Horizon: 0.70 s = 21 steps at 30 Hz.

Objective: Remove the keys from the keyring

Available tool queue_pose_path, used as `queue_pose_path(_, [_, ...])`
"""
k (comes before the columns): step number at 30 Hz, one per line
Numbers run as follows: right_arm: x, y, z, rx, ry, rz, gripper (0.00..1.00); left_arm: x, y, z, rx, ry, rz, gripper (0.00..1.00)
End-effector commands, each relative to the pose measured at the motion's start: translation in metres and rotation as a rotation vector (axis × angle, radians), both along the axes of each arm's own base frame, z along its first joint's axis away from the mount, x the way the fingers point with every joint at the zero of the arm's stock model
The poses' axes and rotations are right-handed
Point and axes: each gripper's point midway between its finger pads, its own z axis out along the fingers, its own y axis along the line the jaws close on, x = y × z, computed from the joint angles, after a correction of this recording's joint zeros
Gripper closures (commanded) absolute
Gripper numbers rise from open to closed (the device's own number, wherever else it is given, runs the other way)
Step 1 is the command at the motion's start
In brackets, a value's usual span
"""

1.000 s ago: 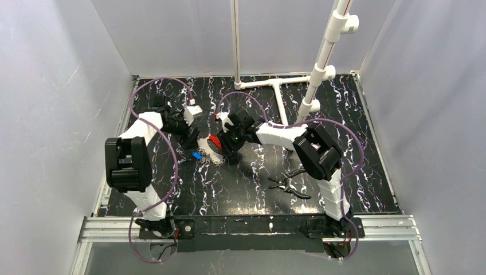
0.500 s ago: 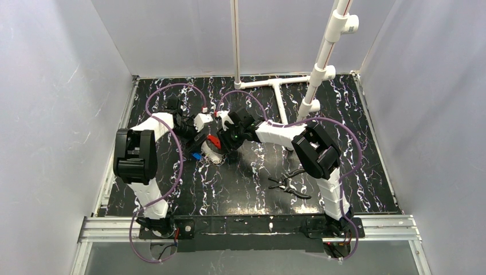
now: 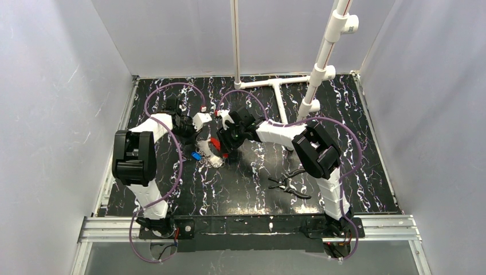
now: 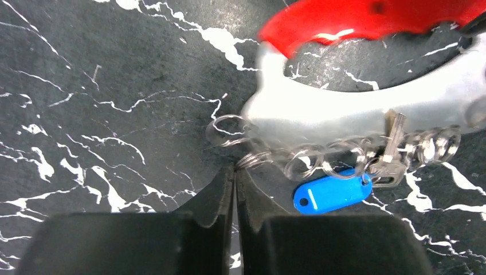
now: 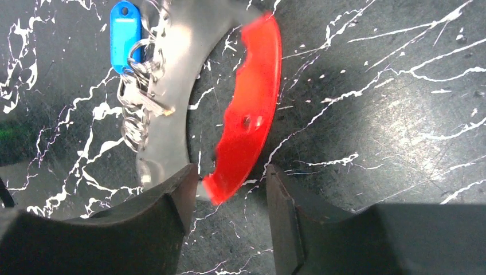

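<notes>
The left gripper (image 4: 235,171) has its jaws pressed together, tips at a small wire ring (image 4: 252,160); whether they pinch it is unclear. The keys (image 4: 391,150) and blue tag (image 4: 332,192) lie just beyond, to the right. The right gripper (image 5: 229,175) stands half open, the red keyring (image 5: 247,109) end between its jaws, one jaw clear of it.

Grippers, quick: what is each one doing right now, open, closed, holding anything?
Left gripper: closed; whether it pinches a small ring cannot be told.
Right gripper: jaws astride the red end of the keyring; grip cannot be told.
</notes>
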Motion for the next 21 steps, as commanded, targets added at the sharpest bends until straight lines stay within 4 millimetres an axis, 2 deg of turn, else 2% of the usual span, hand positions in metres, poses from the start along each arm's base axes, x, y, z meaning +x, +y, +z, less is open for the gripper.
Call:
queue_pose_path(1, [0.014, -0.001, 0.008, 0.022, -0.016, -0.017, 0.41, -0.021, -0.005, 0.001, -0.022, 0.039, -0.032, 1.00])
queue_pose_path(6, [0.028, -0.003, 0.029, 0.102, -0.014, -0.036, 0.32, -0.026, -0.007, 0.015, -0.040, -0.048, -0.056, 1.00])
queue_pose_path(10, [0.028, -0.002, 0.039, 0.141, -0.028, -0.027, 0.22, -0.029, -0.012, 0.031, -0.077, -0.145, -0.085, 1.00])
queue_pose_path(15, [0.018, 0.002, 0.036, 0.183, 0.000, 0.004, 0.19, -0.037, -0.021, 0.050, -0.125, -0.233, -0.134, 1.00])
queue_pose_path(17, [0.015, 0.002, 0.034, 0.189, 0.009, 0.009, 0.19, -0.041, -0.019, 0.050, -0.109, -0.222, -0.150, 1.00])
queue_pose_path(18, [0.014, 0.002, 0.034, 0.189, 0.013, 0.010, 0.19, -0.042, -0.018, 0.050, -0.099, -0.196, -0.161, 0.98])
queue_pose_path(19, [0.014, 0.003, 0.035, 0.193, 0.015, 0.011, 0.19, -0.048, -0.016, 0.048, -0.091, -0.141, -0.167, 0.88])
queue_pose_path(21, [0.013, 0.002, 0.037, 0.195, 0.016, 0.010, 0.19, -0.045, -0.011, 0.053, -0.077, -0.065, -0.155, 0.71])
